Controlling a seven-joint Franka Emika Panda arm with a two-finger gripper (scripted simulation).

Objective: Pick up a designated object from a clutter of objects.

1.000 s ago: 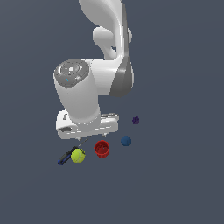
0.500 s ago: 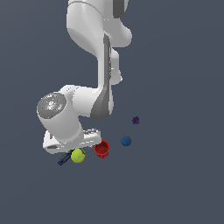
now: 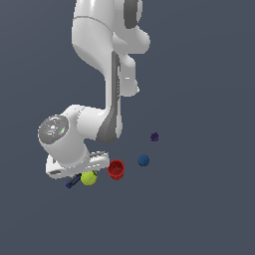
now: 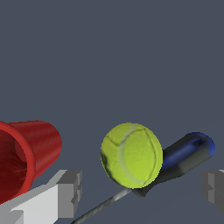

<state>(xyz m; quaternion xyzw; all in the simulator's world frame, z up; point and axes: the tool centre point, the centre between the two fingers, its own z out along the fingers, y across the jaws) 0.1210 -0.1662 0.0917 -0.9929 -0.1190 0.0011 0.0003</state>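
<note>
The jaws stand spread, one finger point(image 4: 70, 192) either side of the tennis ball point(image 4: 131, 155), not touching it. The ball lies against the screwdriver point(image 4: 186, 153). At its three o'clock in the exterior view lies the red cup point(image 3: 116, 169), then the blue ball point(image 3: 143, 160).

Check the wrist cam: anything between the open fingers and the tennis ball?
Yes, the screwdriver handle, on the right-hand finger's side. The tennis ball sits in the gap of the open gripper, with bare space to the left-hand finger only. The screwdriver lies right behind the ball and may touch it; the red cup lies outside one finger.
</note>
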